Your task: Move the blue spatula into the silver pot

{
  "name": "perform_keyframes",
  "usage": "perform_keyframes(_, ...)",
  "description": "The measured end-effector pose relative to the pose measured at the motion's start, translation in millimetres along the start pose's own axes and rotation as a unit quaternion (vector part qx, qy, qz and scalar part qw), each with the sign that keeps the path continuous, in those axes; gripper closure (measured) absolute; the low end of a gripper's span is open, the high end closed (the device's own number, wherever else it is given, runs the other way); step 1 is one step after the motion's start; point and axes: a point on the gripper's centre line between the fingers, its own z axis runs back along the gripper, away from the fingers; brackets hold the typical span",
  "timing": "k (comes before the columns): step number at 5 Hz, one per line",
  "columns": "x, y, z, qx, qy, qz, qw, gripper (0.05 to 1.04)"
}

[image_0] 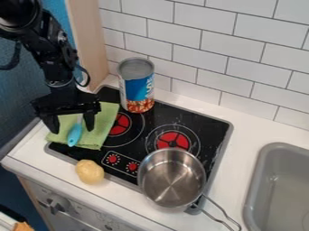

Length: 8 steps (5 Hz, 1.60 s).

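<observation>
The hand (72, 126) hangs with fingers wide apart; between them runs the handle of the blue spatula (75, 135), lying on the green cloth (106, 121).

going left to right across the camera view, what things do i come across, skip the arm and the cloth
blue spatula → yellow potato → can → silver pot → sink

A tall blue-and-white metal can (138, 85) up at the back of the black glass stovetop (161, 118)! Green cloth (106, 122) over its left side, round yellow potato (90, 172) just off the front edge, grey sink (277, 189) over right.
</observation>
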Motion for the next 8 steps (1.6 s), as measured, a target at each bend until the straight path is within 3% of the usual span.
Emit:
perform_keyframes(1, -2.8, 0.7, -6.8, 0.008, 0.002, -0.001, 1.0, 0.134)
perform_keyframes(2, -5.2, 2.0, -14.2, 0.012, 0.005, 0.007, 0.9999, 0.084)
perform_keyframes(3, -7.5, 2.4, -19.7, 0.013, 0.011, 0.001, 0.9999, 0.098)
perform_keyframes(4, -7.8, 2.8, -20.9, 0.013, 0.012, 0.004, 0.9998, 0.228)
perform_keyframes(5, -6.9, 3.6, -21.8, 0.016, 0.009, 0.004, 0.9998, 0.522)
perform_keyframes(6, -7.4, 3.8, -20.1, 0.016, 0.011, 0.003, 0.9998, 0.745)
perform_keyframes(8, -3.6, 6.7, 3.5, 0.009, 0.004, 0.014, 0.9999, 0.757)
